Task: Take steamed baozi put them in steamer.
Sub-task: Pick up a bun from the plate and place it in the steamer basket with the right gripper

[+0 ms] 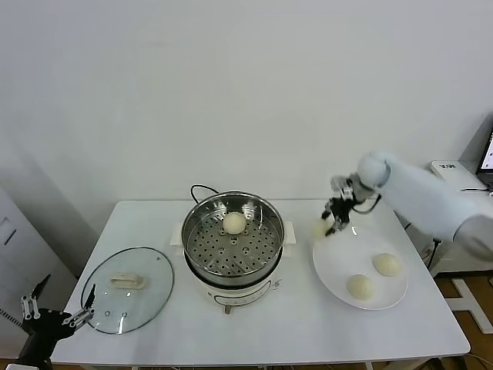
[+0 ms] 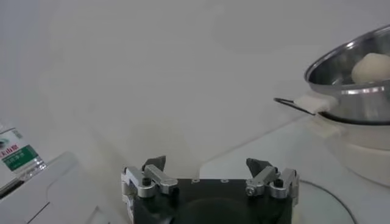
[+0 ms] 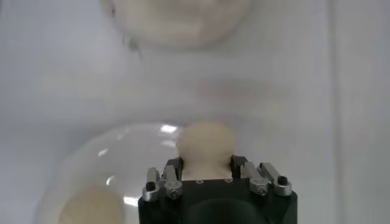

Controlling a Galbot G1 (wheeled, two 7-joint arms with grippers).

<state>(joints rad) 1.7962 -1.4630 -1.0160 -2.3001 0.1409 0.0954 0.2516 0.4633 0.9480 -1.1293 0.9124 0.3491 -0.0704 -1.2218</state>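
Clamped between the right gripper (image 3: pixel 206 168) jaws, a small round cream-white dough bun (image 3: pixel 205 148) hangs above the flat white plate (image 1: pixel 331 262). From it the shiny perforated stainless-steel steamer basket (image 1: pixel 266 218), one bun already inside, lies toward the robot's left. Its left gripper (image 2: pixel 210 175) idles, jaws apart, by the bench's near left corner.

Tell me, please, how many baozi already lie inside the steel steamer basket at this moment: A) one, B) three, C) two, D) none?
A: the head view shows a single baozi on the perforated floor of the steamer, while two others sit on the white plate and the right gripper is shut on a fourth baozi above the plate's rim.
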